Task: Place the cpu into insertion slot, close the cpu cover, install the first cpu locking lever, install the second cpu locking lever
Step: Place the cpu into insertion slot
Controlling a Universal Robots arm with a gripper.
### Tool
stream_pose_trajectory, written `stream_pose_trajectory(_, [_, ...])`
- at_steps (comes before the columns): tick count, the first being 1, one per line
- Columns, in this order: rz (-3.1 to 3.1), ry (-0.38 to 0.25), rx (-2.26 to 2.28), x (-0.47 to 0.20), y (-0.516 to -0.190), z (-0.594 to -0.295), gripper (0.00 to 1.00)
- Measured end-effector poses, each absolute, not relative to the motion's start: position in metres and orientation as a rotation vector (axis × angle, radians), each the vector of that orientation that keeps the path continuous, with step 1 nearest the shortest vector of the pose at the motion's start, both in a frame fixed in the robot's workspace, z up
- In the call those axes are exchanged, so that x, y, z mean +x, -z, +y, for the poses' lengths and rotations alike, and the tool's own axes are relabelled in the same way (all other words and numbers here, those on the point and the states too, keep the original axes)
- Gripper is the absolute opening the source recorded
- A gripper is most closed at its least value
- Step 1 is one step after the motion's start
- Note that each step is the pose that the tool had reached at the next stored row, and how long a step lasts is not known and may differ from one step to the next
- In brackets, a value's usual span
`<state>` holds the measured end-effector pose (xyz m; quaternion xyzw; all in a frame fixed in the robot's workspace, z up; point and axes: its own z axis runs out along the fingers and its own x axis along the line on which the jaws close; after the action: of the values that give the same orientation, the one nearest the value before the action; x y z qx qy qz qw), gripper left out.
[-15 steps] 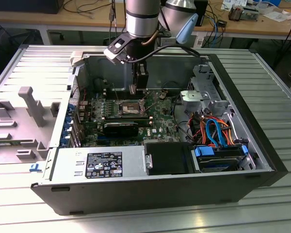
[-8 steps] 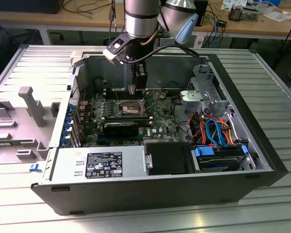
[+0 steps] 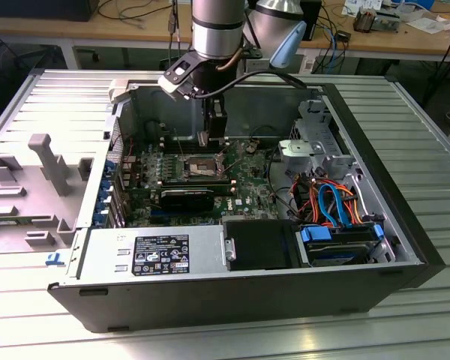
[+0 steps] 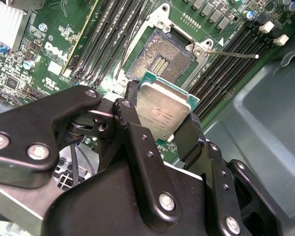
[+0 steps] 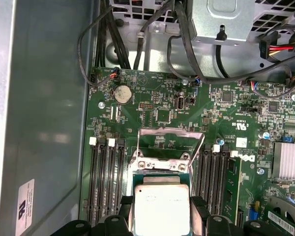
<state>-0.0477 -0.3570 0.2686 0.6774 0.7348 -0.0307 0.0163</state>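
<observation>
Exterior view high and set back, angled down into open computer case (image 3: 232,300), arm (image 3: 217,30) entering at twelve o'clock, both wrist views close above motherboard (image 4: 54,49) (image 5: 157,98), sharing cpu (image 4: 162,110) (image 5: 161,209) and memory slots (image 4: 110,37) (image 5: 105,182).

I see my gripper (image 4: 162,104) clamping the cpu (image 4: 163,112) by two opposite edges, silvery top facing the camera. Just past it lies the insertion slot (image 4: 162,60), uncovered, with long black memory slots (image 4: 225,61) flanking it on the green board (image 4: 44,34).
</observation>
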Motion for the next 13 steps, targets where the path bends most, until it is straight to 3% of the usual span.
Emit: stream_pose_trajectory(13, [2.285, 0.096, 2.106, -0.0502, -0.2676, -0.3570, 0.54])
